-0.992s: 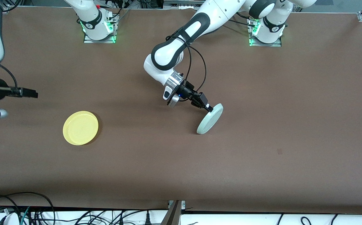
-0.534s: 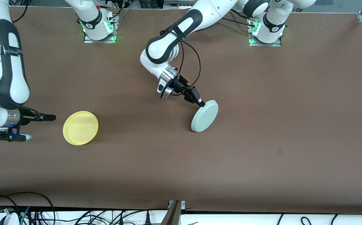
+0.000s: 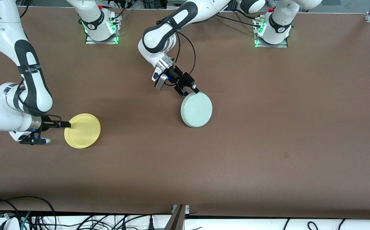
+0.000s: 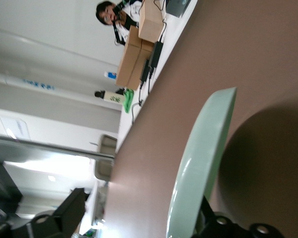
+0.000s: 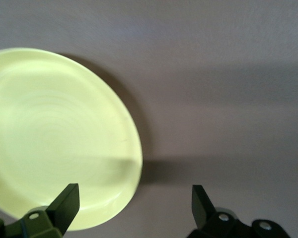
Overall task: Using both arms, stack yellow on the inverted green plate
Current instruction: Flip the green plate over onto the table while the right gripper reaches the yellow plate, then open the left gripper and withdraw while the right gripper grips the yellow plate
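While the left claw (image 3: 189, 91) lets go of the rim of the green plate (image 3: 196, 110), that plate has tipped over since a second ago: then it stood nearly on edge, half a second ago it leaned further, and now its underside faces up in the front view. Left wrist view shows the green rim (image 4: 201, 163) edge-on, tilted off the brown surface (image 3: 268, 127) with shadow under it, so not yet laid flat. Judgement: the inversion is almost done; the release is already under way.

Right claw (image 3: 66, 125) has come in from the right arm's end of the surface and is now at the rim of the yellow plate (image 3: 82, 130). Right wrist view: fingers (image 5: 64, 206) spread wide, one over the yellow plate (image 5: 59, 139), the other over bare surface, nothing held. Yellow has not shifted; it lies upright, rim up, toward the right arm's end and a little nearer the front camera than green.

Meaning: both arms are working in parallel, green being prepared as base while the yellow grasp is set up.

Room: the plates are well apart, bare surface between them. Green sits mid-surface, far from every edge. Yellow is well in from the edge at the right arm's end. No clutter anywhere along the transfer path. Main risk, as I judge it: yellow's shallow rim slipping from a side pinch.
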